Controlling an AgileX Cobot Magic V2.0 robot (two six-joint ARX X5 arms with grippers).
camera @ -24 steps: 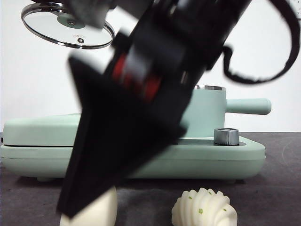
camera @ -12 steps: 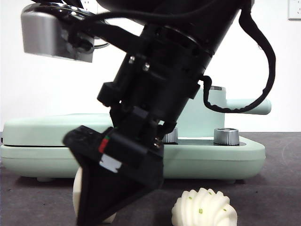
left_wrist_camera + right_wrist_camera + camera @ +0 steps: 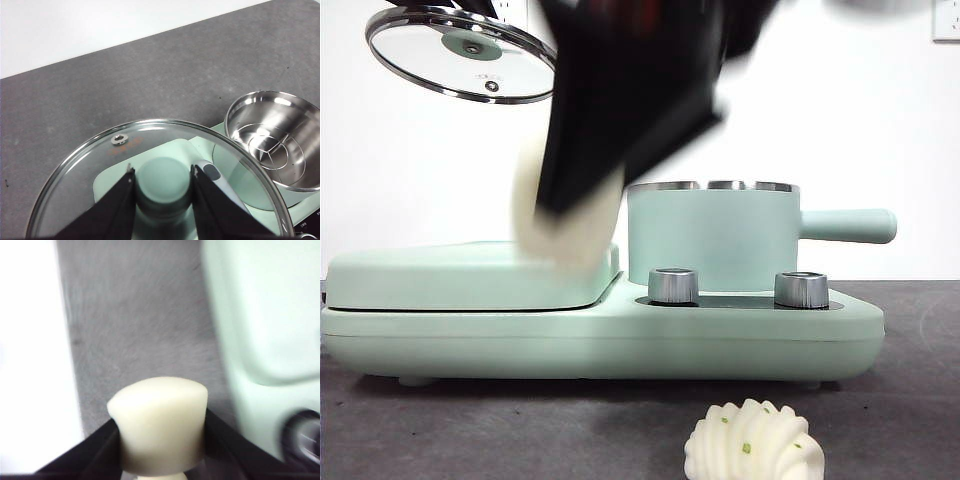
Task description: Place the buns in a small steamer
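Note:
My right gripper (image 3: 582, 215) is shut on the smooth cream bun (image 3: 570, 225), blurred and lifted above the flat griddle cover, just left of the small steamer (image 3: 712, 238). The right wrist view shows that bun (image 3: 160, 425) clamped between the jaws. On the table at the front lies the ridged bun (image 3: 754, 442) with green flecks. High at the upper left hangs the steamer's glass lid (image 3: 465, 52), its green knob (image 3: 162, 182) held by my shut left gripper (image 3: 162, 187). The pot (image 3: 272, 137) stands open, with a wire rack inside.
The steamer sits on a long mint-green appliance base (image 3: 600, 330) with a flat griddle cover (image 3: 470, 275) on its left half and two chrome dials (image 3: 673, 285) at the front. Dark table surface lies before it.
My right gripper has risen from the table with the smooth bun, from low at the front left to above the griddle cover. The lid and the ridged bun stay put.

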